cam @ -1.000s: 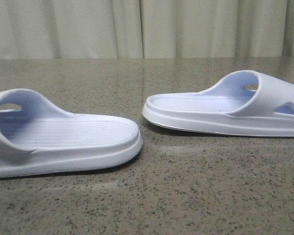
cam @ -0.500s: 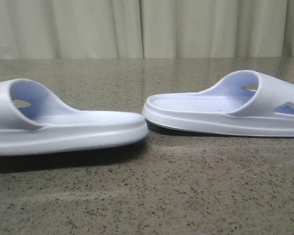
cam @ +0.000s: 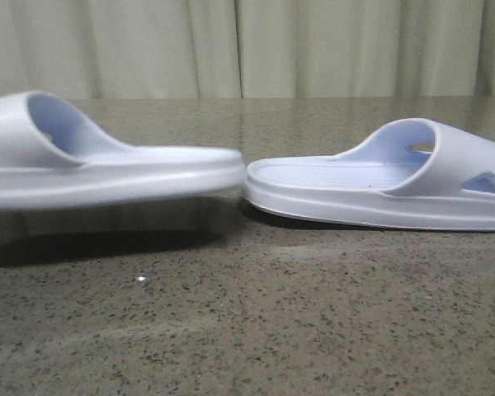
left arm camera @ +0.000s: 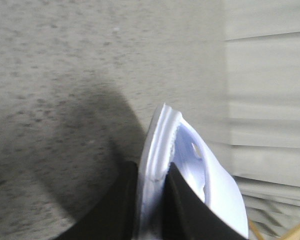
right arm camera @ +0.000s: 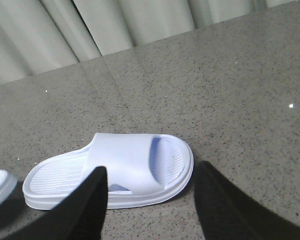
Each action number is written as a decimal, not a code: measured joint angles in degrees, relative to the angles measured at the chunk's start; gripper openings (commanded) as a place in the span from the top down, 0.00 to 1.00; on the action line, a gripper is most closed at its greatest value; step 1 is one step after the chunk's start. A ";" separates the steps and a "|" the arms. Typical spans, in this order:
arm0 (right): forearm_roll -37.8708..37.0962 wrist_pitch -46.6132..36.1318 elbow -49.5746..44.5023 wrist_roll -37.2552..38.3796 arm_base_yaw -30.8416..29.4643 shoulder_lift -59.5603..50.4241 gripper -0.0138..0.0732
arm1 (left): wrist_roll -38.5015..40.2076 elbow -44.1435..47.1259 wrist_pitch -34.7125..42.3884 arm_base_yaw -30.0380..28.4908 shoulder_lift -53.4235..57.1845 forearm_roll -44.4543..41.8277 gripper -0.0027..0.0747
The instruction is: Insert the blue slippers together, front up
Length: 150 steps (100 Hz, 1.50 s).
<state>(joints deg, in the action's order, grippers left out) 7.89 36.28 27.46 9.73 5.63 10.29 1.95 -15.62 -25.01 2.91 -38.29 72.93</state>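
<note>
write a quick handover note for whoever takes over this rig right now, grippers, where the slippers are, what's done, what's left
Left gripper: shut on the left slipper, pinching its sole edge and holding it clear of the table, its shadow beneath it.
Right gripper: open, hovering above the right slipper, not touching it.
Right slipper lies flat on the table, sole down. The two heel ends nearly meet in the front view.
Done: one slipper picked up.
Left: grasp the right slipper, slot the pair together, fronts up.
</note>
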 measured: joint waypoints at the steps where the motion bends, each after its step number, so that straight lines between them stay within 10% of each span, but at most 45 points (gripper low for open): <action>1: 0.00 0.00 0.00 0.00 0.00 0.00 0.46 | -0.42 0.00 0.13 0.00 0.10 1.11 0.94; 39: -5.25 -0.44 0.00 1.88 0.00 3.40 0.46 | -10.56 0.00 -3.49 0.00 1.89 16.77 0.94; 150: -1.28 -21.39 0.00 16.89 0.00 45.69 0.46 | -12.61 0.04 -5.39 0.00 2.63 16.94 0.94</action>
<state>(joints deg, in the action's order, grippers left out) 6.62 14.89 27.46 26.62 5.63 55.99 -10.66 -15.58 -30.40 2.91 -35.66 89.86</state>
